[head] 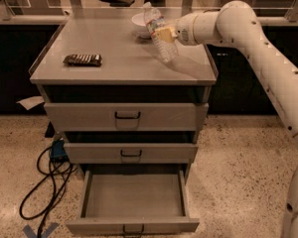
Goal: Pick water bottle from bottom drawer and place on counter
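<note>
Nearest me, the wide, shallow grey metal bottom drawer [134,202] is standing pulled out, and above it the flat grey metal counter [114,58] is carrying a dark striped flat packet [83,59] at its left. Over the counter's right rear, my gripper [164,33] is loosening its hold on the small clear plastic water bottle [166,51] around its middle, with the cap leaning toward the round white bowl [139,21] just behind. I am judging that releasing at this slant is risking the smooth, light cylinder toppling, rolling past the low rim or knocking the bowl.
</note>
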